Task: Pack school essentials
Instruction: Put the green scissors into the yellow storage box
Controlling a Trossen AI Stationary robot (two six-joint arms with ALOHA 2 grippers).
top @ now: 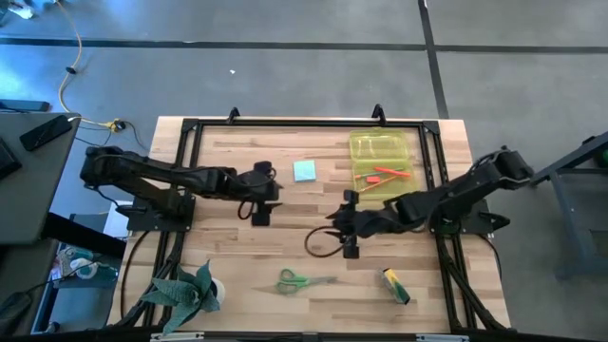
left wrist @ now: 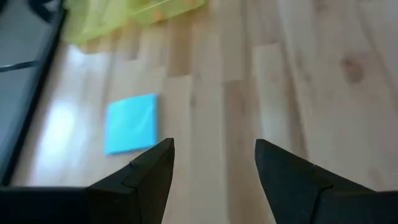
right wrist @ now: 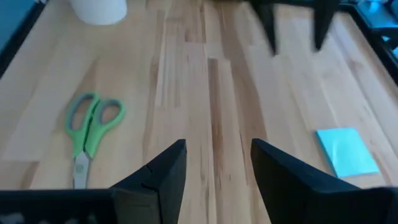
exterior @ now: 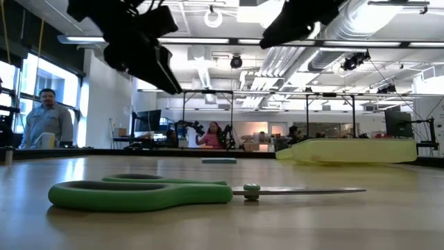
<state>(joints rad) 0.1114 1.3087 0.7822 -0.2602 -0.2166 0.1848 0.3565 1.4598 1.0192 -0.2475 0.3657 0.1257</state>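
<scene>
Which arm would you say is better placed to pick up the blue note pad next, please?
Probably the left. The left gripper hovers open just beside the note pad, which its wrist view shows close ahead. The right gripper is also open and empty, but sits farther away, nearer the scissors.

Bare wood lies between the left gripper (top: 260,195) and the right gripper (top: 348,226), both with fingers apart and nothing between them. Near the left gripper lies only the light-blue note pad (top: 304,170). The yellow case (top: 380,157) fills the far right corner. Scissors (top: 302,280), a yellow-green stick (top: 396,285) and a plant (top: 185,292) line the near edge
</scene>
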